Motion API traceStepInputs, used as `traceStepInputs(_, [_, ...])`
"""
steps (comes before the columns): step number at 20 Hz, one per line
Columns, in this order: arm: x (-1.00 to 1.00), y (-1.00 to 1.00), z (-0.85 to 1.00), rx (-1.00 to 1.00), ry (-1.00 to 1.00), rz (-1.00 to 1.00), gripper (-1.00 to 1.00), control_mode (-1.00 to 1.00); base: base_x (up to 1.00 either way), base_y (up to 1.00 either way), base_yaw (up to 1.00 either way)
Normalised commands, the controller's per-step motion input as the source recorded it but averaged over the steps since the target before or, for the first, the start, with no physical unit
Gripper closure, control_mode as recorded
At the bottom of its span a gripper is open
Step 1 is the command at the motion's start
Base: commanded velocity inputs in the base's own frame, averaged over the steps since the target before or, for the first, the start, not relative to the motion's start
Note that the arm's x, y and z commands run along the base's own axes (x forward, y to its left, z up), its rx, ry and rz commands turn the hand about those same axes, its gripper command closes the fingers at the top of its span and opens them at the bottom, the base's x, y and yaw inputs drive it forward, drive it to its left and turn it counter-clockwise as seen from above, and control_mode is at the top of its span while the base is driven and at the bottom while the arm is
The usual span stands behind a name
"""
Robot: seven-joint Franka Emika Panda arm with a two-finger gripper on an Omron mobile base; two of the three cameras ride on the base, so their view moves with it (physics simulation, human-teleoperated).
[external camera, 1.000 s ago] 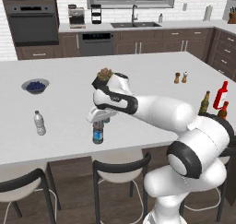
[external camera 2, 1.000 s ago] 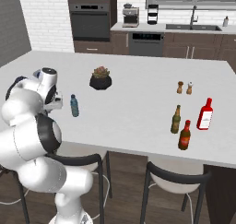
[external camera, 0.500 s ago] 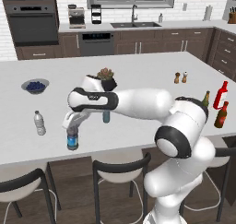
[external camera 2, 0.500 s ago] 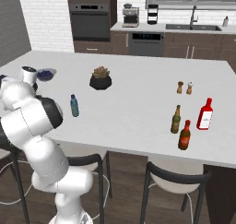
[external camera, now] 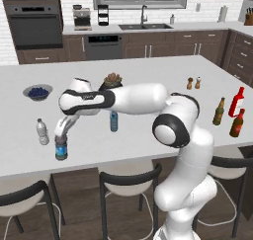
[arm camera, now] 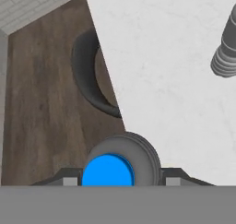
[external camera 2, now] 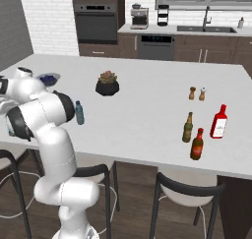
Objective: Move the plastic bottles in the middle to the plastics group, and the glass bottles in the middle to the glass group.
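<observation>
Left base view: jaws grip the blue-capped bottle (external camera: 61,148) near the table (external camera: 148,120) edge; a careless release could topple it off.

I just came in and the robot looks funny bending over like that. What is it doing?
It is sorting bottles on the kitchen island. Its gripper is shut on a blue-capped water bottle, held in the air near the counter's front edge, beside the clear bottle. Another pale blue bottle waits in the middle. The small brown bottle stands by the tall red bottle and the gold-necked bottle.
</observation>
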Motion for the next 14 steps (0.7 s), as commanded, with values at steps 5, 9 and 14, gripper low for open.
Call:
traceStepInputs(5, [0.20, 0.33, -0.08, 0.00, 0.00, 0.00, 1.00, -1.00, 0.00, 0.00, 0.00])
traceStepInputs(9, [0.29, 0.49, -0.21, 0.00, 0.00, 0.00, 1.00, -1.00, 0.00, 0.00, 0.00])
traceStepInputs(14, [0.28, 0.25, -0.18, 0.00, -0.01, 0.00, 1.00, -1.00, 0.00, 0.00, 0.00])
